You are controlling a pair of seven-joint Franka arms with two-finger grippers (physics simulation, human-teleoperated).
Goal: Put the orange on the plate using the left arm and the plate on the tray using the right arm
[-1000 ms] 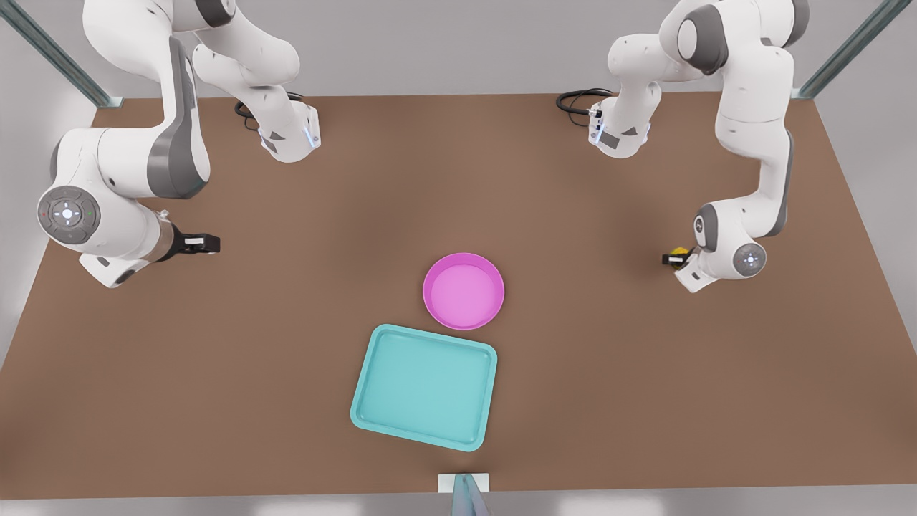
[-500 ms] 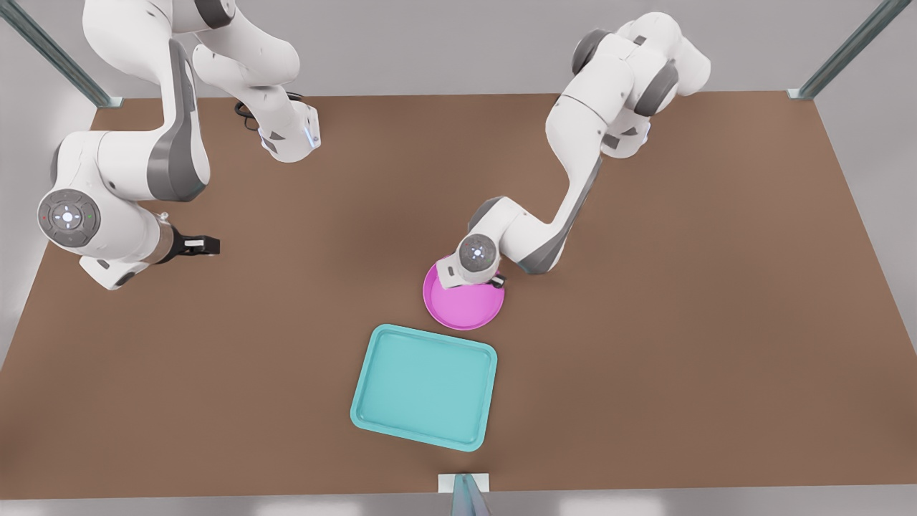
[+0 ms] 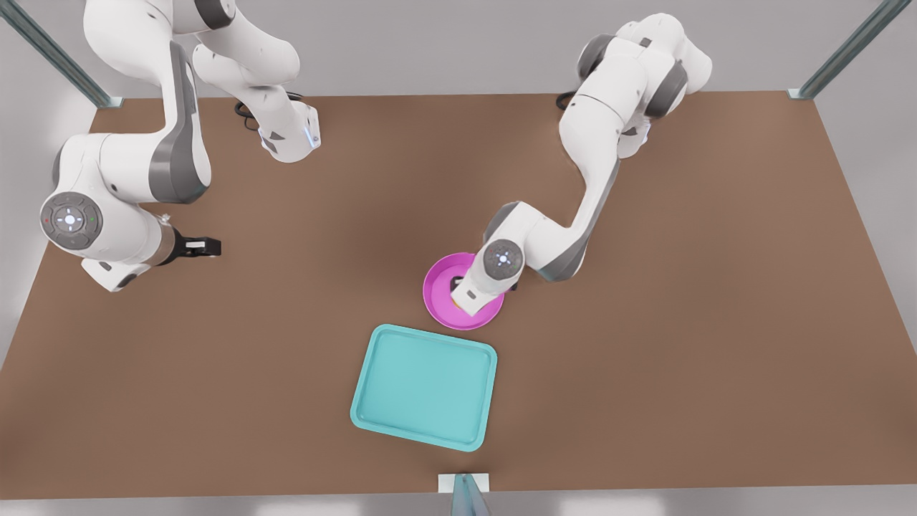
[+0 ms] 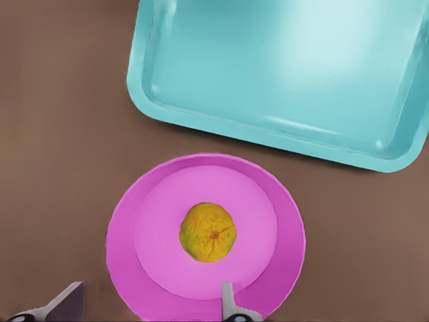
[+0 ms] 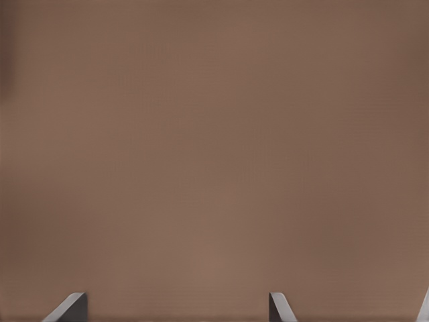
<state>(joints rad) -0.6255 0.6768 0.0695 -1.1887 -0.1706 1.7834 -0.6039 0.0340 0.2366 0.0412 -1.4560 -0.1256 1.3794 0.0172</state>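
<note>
Looking down from the left wrist view, you see the orange (image 4: 208,232) lying in the middle of the plate (image 4: 127,221), free of the left gripper (image 4: 151,305), whose two fingers stand spread wide apart just above the plate's near rim, with the orange between their lines but touching neither. In the front view the left gripper (image 3: 458,292) hangs over the plate (image 3: 438,283), its wrist covering much of the dish, so you catch only a sliver of the fruit there. The tray (image 3: 424,387) lies just beside the plate, toward the front view's lower edge, the two rims nearly touching; in the left wrist view the tray (image 4: 281,74) sits close beyond the plate. Your right gripper (image 3: 204,246) waits at the front view's left, well apart from both plate and tray, over the bare table (image 3: 680,358). In the right wrist view its fingers (image 5: 70,307) stand wide apart, holding nothing, above brown table (image 5: 214,147).
</note>
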